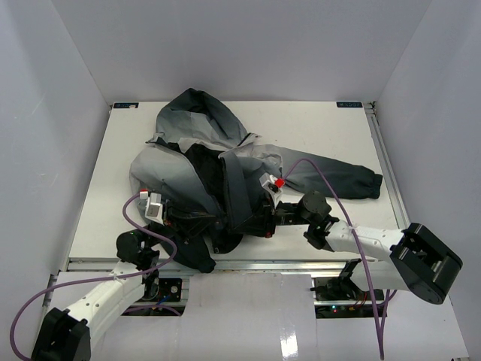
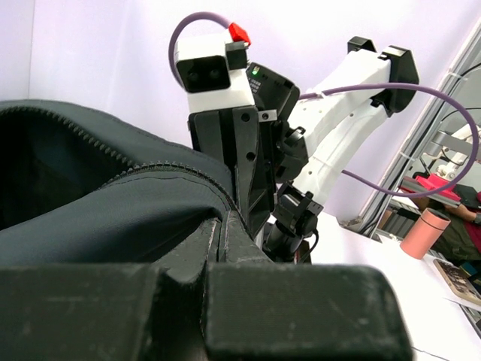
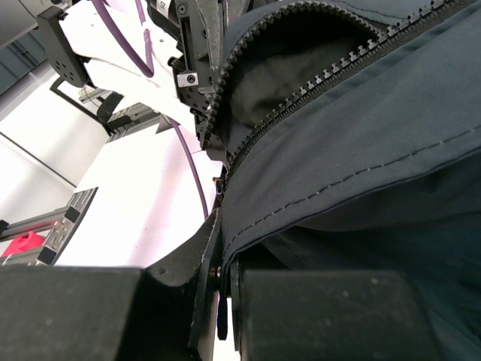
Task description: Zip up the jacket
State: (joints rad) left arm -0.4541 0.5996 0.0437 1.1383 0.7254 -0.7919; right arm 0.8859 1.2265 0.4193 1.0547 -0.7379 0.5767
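The jacket [image 1: 207,154] lies crumpled in the middle of the table, hood at the back and one sleeve [image 1: 338,177] stretched to the right. Its dark bottom edge hangs between both grippers near the front. My left gripper [image 1: 186,220] is shut on the dark hem fabric [image 2: 113,210], with the fingertips [image 2: 225,241] pressed together. My right gripper [image 1: 261,219] is shut on the other front edge [image 3: 338,165], just below the open zipper teeth [image 3: 301,83]. A small dark pull hangs between its fingers [image 3: 222,316]. The two grippers face each other, a short way apart.
The white table [image 1: 323,128] has a raised frame at its front edge [image 1: 225,265], right below the grippers. White walls enclose the back and both sides. In the left wrist view the right arm [image 2: 338,113] and its camera [image 2: 214,75] stand close ahead.
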